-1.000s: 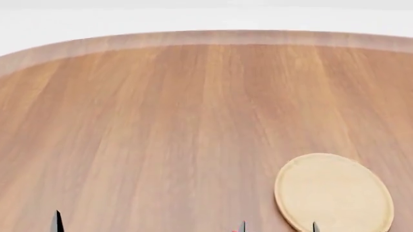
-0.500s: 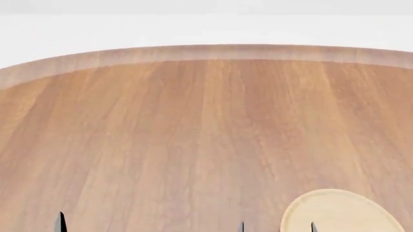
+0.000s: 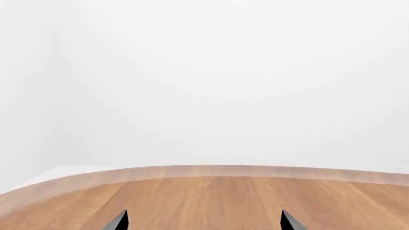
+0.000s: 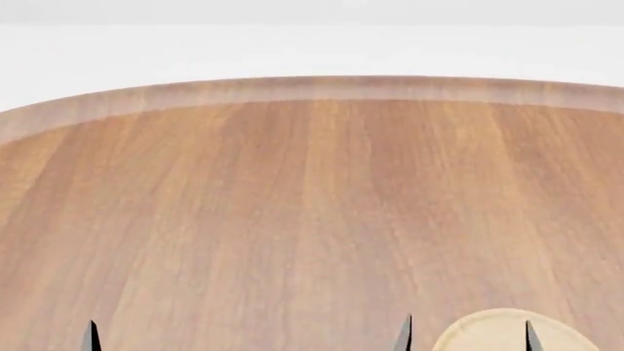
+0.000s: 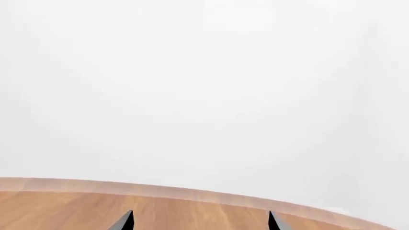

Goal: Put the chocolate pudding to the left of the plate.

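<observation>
The wooden table (image 4: 292, 219) filled most of the head view, its curved far edge running across the upper part of the frame beneath a white background. The plate (image 4: 487, 335) sat at the bottom right, cut off by the frame edge. The chocolate pudding appeared in none of the views.

The right gripper (image 4: 468, 335) showed two dark fingertips set wide apart, straddling the plate's left rim in the picture, with nothing between them. The left gripper (image 3: 203, 221) likewise had its tips spread in its wrist view, empty, over bare tabletop.
</observation>
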